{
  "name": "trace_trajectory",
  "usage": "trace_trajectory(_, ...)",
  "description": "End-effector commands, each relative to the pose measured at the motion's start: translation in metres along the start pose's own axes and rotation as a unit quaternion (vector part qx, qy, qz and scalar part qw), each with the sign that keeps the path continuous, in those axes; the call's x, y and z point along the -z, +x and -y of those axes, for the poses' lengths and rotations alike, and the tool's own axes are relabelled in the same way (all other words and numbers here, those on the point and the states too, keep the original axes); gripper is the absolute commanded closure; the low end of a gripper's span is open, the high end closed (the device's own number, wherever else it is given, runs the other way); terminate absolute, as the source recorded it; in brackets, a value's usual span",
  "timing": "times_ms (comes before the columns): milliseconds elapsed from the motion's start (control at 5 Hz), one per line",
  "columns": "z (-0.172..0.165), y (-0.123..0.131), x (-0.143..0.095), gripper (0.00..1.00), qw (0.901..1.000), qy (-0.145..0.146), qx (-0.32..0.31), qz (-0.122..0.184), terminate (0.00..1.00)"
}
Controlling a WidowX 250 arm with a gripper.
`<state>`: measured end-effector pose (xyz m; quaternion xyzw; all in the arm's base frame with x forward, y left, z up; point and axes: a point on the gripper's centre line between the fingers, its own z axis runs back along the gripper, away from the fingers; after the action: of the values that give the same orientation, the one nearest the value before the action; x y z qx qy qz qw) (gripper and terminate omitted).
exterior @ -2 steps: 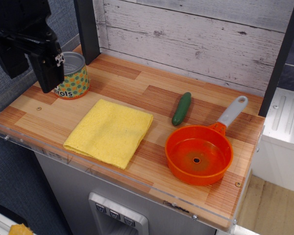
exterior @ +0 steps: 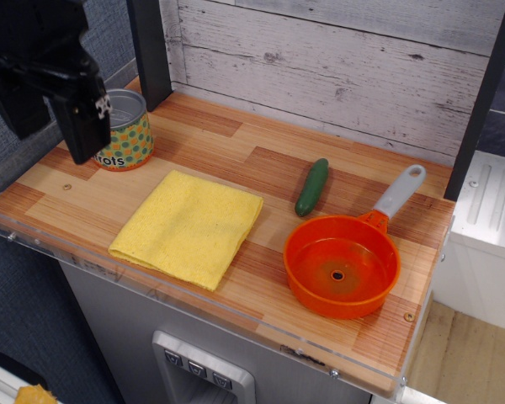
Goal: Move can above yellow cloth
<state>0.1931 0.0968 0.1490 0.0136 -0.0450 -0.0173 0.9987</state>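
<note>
Since the earlier frame the black gripper (exterior: 82, 126) edges very slightly down beside the small silver-topped tin can with green and orange dots (exterior: 126, 130), which stays put. The can stands behind and left of the flat folded yellow cloth (exterior: 189, 225), just apart from it. Whether the fingers are spread or closed I cannot tell. A good grasp likely needs the fingers astride the can's sides. Right of the cloth lie a green cucumber (exterior: 312, 186) and an orange pot (exterior: 342, 264)

The black claw (exterior: 82, 126) hangs at far left, fingers pointing down.
</note>
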Motion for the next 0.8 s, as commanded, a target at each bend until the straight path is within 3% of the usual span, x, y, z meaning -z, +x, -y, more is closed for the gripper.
trace_trajectory(0, -0.042, 0.000, 0.032, 0.00, 0.9978, 0.018, -0.013, -0.063, 0.00)
trace_trajectory(200, -0.065, 0.006, 0.045, 0.00, 0.9950, 0.036, 0.029, -0.089, 0.00)
trace_trajectory(400, -0.085, 0.022, 0.069, 0.00, 0.9915, 0.018, 0.086, -0.097, 0.00)
trace_trajectory(600, -0.096, 0.035, 0.081, 0.00, 0.9849, 0.026, 0.135, -0.105, 0.00)
